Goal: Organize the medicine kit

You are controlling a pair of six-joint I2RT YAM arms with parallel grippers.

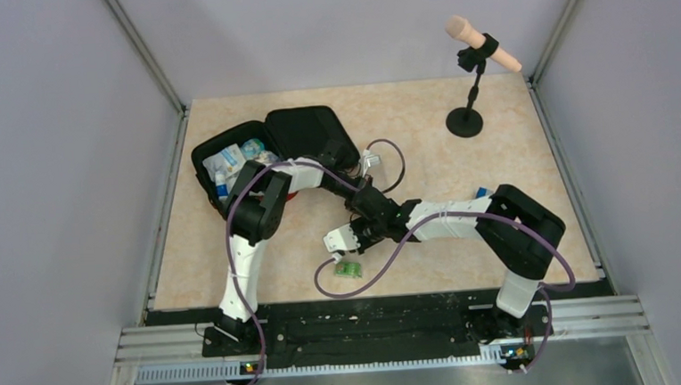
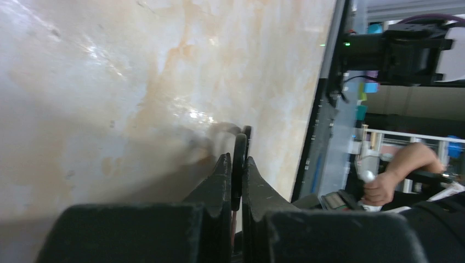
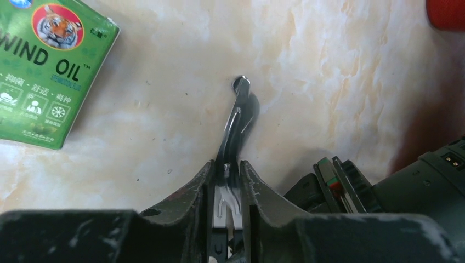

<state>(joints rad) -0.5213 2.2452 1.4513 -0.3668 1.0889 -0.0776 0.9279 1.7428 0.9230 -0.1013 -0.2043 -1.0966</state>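
Observation:
The medicine kit lies open at the back left, black lining up, with small packets in its left half. Both grippers meet at mid-table. My right gripper is shut on a pair of blunt-tipped metal scissors, whose blades point out over the tabletop. My left gripper is shut on a thin black strip that stands up between its fingers; what it belongs to I cannot tell. In the top view the left gripper sits just behind the right gripper.
A green Wind Oil box lies flat close to the scissors' tip, near the front edge. A microphone on a black stand is at the back right. A red thing shows at the right wrist view's corner. Purple cables loop around both arms.

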